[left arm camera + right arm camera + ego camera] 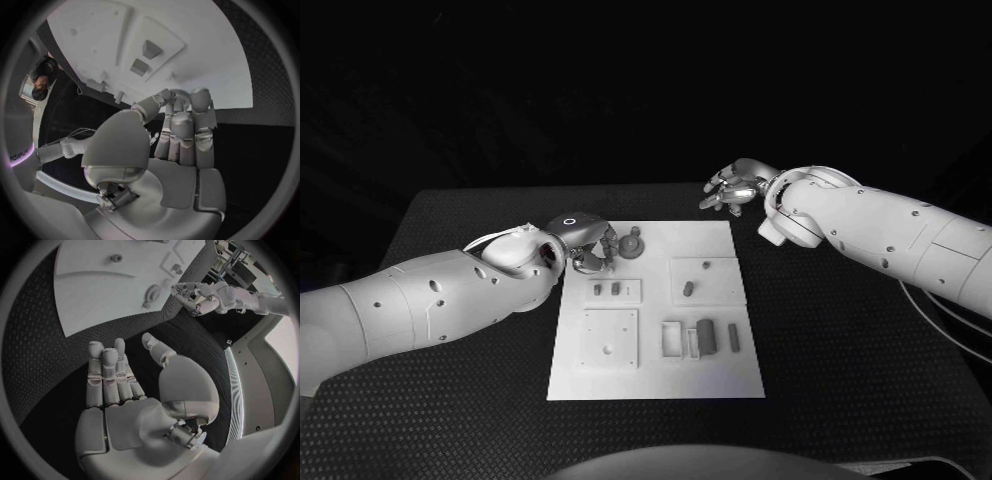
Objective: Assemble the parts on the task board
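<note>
Fingers (181,127) of the left hand (589,243) are bunched together at the far-left corner of the task board (661,385), their tips drawn in round something small and ribbed; from where I stand I cannot tell for sure whether it is gripped or only touched. That hand sits over the board's far left edge, just beside a round grey part (632,241) lying on the white plate.

Over on the other side, the right hand (733,187) hangs above the black worktop (848,340) just past the board's far right corner, holding nothing, its fingers (103,372) stretched out straight and side by side with the thumb standing off from them.

On the board itself, two small dark parts (607,289) stand side by side in a raised square tile left of centre. Another dark piece (688,289) lies on the tile to the right of it. Nearer the robot, a plain square tile (609,337) sits on the left, and on the right a row of long narrow parts (705,338) lies next to a pale slotted holder (672,340).
</note>
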{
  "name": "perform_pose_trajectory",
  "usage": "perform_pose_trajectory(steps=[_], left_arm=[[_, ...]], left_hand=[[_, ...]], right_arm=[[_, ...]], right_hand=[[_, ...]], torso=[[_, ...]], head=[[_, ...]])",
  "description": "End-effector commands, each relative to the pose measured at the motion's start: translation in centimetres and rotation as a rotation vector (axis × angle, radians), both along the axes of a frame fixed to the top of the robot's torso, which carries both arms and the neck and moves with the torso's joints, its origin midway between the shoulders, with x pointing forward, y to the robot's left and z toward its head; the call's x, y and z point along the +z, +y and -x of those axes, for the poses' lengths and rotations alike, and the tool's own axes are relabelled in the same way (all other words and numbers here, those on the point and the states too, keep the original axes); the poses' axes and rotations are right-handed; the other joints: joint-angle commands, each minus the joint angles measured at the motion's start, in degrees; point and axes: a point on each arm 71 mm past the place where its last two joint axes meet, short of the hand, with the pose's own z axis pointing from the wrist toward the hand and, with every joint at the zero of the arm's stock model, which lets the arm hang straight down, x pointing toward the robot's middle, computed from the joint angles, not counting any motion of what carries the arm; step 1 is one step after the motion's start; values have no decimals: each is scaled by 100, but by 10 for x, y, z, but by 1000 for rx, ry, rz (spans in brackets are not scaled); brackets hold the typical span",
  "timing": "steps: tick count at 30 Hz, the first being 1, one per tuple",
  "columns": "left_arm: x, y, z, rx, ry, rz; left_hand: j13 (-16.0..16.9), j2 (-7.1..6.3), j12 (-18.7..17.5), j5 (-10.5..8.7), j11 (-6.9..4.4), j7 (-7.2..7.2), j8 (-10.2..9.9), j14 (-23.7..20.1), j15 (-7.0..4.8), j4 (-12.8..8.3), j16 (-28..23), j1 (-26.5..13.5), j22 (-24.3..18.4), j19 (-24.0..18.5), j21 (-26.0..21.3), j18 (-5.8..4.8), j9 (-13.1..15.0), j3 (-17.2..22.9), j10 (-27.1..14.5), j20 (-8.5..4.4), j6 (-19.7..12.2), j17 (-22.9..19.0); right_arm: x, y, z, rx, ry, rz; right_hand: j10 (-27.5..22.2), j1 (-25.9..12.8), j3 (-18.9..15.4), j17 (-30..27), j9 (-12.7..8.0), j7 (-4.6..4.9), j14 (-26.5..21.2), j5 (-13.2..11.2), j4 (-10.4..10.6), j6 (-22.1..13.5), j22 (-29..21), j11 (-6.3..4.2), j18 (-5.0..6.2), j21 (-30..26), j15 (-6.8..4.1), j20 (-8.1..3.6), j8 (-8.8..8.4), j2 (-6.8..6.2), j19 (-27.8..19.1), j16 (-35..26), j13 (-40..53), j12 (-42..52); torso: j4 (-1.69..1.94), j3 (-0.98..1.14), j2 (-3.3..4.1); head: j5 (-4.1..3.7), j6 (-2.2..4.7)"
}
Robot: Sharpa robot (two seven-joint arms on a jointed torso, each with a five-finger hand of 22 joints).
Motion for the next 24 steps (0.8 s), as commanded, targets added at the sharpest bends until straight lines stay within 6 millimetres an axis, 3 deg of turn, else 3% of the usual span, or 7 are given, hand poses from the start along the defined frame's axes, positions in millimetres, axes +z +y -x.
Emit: perform_pose_trajectory(steps=[1,24], left_arm=[[-3,0,0,-1,20,-14],[-10,-1,3,-10,47,-43]], left_hand=[[10,-30,6,15,37,5,31,-31,-5,7,37,44,118,-9,30,434,5,45,318,-25,39,-11],[22,-28,-7,17,38,8,26,-36,-4,19,44,37,116,-15,28,426,3,51,315,-28,32,-28]], right_arm=[[0,1,0,13,-2,4],[0,1,1,14,-1,4]], right_hand=[[-32,-4,-6,-10,-9,290,-20,13,9,-3,105,10,212,-17,-33,-53,30,42,-2,25,-5,29],[-33,-2,-5,-12,-12,290,-20,13,8,-4,105,10,212,-17,-33,-53,32,43,-2,26,-8,31]], torso=[[-2,2,2],[-3,1,0]], head=[[-5,-19],[-14,-43]])
